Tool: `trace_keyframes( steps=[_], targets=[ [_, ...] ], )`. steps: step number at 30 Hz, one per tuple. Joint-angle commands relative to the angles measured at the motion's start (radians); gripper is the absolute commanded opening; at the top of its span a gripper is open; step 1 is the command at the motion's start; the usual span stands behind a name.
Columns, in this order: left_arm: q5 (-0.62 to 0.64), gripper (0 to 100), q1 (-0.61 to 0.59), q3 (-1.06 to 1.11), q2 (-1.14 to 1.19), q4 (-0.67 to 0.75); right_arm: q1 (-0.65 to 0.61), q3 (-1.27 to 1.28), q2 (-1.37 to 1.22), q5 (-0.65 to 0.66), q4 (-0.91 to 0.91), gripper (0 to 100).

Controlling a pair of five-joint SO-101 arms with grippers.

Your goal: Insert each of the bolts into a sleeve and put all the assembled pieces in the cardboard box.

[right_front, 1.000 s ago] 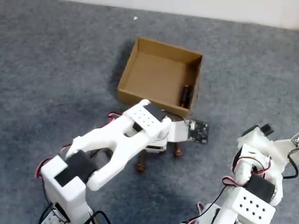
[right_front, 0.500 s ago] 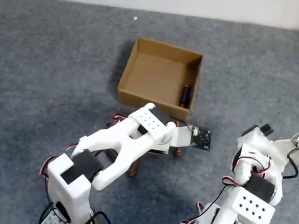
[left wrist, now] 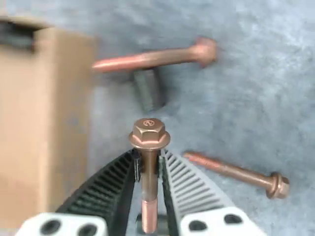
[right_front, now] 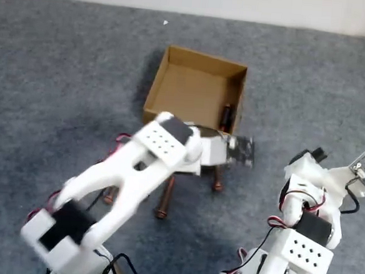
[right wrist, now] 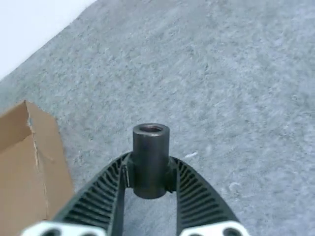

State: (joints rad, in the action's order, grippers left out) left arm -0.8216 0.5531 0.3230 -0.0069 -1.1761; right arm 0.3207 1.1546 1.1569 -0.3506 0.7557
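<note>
Left end effector [left wrist: 149, 158] clamped on held bolt [left wrist: 149, 135]: shank between black ribbed fingers [left wrist: 183, 183], hex flange head clear of fingertips. Dark sleeve [left wrist: 149, 90] lying on grey worktop [left wrist: 256, 98], just beyond bolt head. Second bolt [left wrist: 157, 56] lying crosswise just past sleeve; contact unclear. Third bolt [left wrist: 236, 172] lying beside end effector, apart from it. Cardboard box [left wrist: 39, 123] wall on opposite side.
</note>
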Motion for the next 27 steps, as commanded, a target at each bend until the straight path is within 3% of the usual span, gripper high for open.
trace_keyframes(
  steps=[1, 12, 17, 27],
  targets=[
    [0.114, 1, -0.068, -0.015, -0.231, -0.025, -0.064, -0.008, 0.024, -0.003, -0.016, 0.5],
    [0.405, 1, -0.24, 0.143, -0.688, -0.029, -0.386, -0.018, 0.025, 0.0, 0.048, 0.5],
    [0.548, 1, -0.315, 0.231, -0.9, -0.029, -0.561, -0.016, 0.025, 0.087, 0.048, 0.5],
    [0.885, 1, -0.341, 0.357, -1.129, -0.028, -0.871, -0.012, 0.025, 0.098, -0.031, 0.5]
  ],
)
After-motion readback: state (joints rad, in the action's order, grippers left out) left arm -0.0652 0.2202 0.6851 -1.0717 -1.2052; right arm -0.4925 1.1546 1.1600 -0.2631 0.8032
